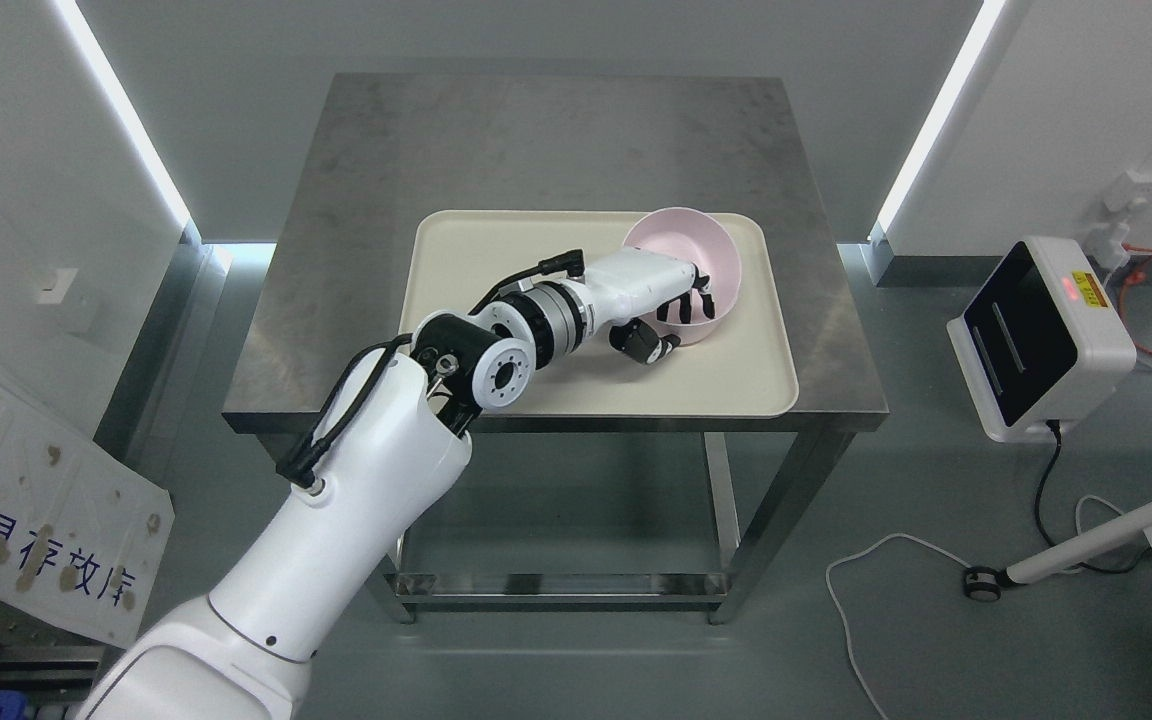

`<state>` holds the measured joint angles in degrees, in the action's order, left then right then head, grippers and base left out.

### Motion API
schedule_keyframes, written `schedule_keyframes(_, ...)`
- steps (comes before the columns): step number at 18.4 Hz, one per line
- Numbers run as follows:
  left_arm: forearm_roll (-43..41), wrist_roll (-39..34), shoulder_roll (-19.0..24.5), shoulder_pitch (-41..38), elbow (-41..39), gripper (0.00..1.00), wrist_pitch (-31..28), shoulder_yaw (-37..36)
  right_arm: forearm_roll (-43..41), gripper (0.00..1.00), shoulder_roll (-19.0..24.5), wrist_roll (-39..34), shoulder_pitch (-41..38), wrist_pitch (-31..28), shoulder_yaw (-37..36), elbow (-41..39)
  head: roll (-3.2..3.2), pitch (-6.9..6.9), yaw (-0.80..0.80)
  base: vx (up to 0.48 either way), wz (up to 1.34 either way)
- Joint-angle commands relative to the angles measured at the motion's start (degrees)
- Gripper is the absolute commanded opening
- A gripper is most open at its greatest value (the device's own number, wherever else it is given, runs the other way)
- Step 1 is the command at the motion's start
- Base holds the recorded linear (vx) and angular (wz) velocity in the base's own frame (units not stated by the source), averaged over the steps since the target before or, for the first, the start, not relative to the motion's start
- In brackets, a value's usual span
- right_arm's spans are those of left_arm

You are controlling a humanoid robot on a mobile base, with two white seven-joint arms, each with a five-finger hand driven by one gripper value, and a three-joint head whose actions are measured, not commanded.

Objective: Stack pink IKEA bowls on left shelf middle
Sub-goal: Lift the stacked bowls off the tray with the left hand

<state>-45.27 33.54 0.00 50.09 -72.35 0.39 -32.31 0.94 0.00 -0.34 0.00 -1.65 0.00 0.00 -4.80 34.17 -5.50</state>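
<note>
The left hand reaches from the lower left across the tray on the steel tabletop. Its fingers curl over the near rim of the pink bowl, thumb beneath, gripping it. The bowl is tilted, at the tray's right rear part.

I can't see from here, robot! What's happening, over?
Left hand fingers gripping pink bowl, tilted on tray. Right arm out of view. Nothing blocking.

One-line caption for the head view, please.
Left hand grips a tilted pink bowl on a cream tray atop a steel table.
</note>
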Motion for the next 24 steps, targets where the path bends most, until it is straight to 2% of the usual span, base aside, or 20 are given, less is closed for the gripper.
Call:
schedule_keyframes(1,1.6,-0.5,1.0,1.0,-2.6,0.00,2.1,7.2,-0.9,1.00,-1.0,0.0,-1.7,-0.3,-0.6,-1.9,0.00,0.00,0.00,0.000,0.00)
schedule_keyframes(12,2.7,0.5,1.0,2.9,-5.6,0.00,6.4,16.4,-0.9,1.00,-1.0,0.0,-1.7,-0.3,-0.6,-1.9,0.00,0.00,0.00,0.000,0.00)
schedule_keyframes(17,2.7,5.6,1.0,-2.0,-13.1,0.00,13.7,28.1,-1.0,1.00,-1.0,0.0,-1.7,-0.4,-0.6,-1.9,0.00,0.00,0.00,-0.004,0.00)
schedule_keyframes(20,2.7,6.0,1.4,-6.9,-18.4,0.00,18.8,30.2,-0.9,1.00,-1.0,0.0,-1.7,-0.3,-0.6,-1.9,0.00,0.00,0.00,-0.048,-0.02)
schedule_keyframes(22,2.9,6.1,3.4,-9.2,-19.5,0.01,22.9,32.8,-0.9,1.00,-1.0,0.0,-1.7,-0.4,-0.6,-1.9,0.00,0.00,0.00,-0.124,-0.05)
schedule_keyframes(24,4.9,8.9,3.5,-10.4,-20.0,0.01,27.5,37.7,-0.9,1.00,-1.0,0.0,-1.7,-0.3,-0.7,-1.9,0.00,0.00,0.00,-0.149,-0.07)
